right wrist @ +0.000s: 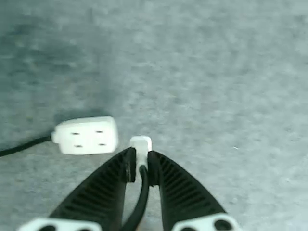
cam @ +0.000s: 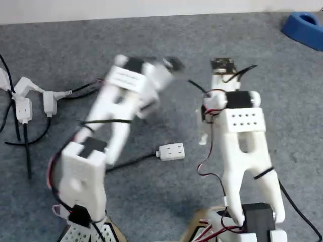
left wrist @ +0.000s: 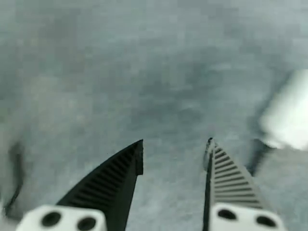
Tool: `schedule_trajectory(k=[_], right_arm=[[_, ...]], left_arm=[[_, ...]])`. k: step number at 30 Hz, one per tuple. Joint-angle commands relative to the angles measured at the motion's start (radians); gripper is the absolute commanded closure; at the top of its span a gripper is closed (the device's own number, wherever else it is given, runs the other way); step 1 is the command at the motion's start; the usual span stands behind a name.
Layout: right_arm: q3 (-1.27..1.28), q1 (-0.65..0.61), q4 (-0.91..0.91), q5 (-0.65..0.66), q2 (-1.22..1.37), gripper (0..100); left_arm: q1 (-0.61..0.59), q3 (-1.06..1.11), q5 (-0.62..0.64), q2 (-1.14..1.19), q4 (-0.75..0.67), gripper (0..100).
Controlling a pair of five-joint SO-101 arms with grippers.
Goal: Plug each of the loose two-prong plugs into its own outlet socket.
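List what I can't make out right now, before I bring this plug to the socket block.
- Right wrist view: prongs of the plug in the right tool, turned away from the camera.
- High view: the left tool, blurred.
- Left wrist view: a white shape, blurred and cut by the edge.
- High view: the cord cluster, too small and cut by the edge to tell what is plugged.

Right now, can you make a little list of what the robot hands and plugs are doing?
left gripper: open, above grey carpet
right gripper: shut on a white plug
white plug: beside the outlet block, not in it
outlet block: lying on the carpet, sockets up
white cord ends: bunched on the left arm's side
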Motion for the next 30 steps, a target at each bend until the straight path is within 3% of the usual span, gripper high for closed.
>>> schedule_trajectory(k=[1,6,19,30], right_arm=[[-0.004,-0.102,-0.016,-0.06,-0.008,99.3],[0.039,-0.168,-0.041,-0.072,-0.008,99.3],[0.14,-0.154,-0.071,-0.064,-0.019,99.3],[0.139,-0.159,-0.114,-0.041,-0.019,99.3]], left_arm=[[-0.203,-0.081,0.086,-0.022,0.012,79],[-0.384,-0.062,0.121,-0.013,0.014,79],[-0.766,-0.038,0.121,-0.012,-0.068,79],[-0.809,0.008,0.12,0.11,-0.193,79]])
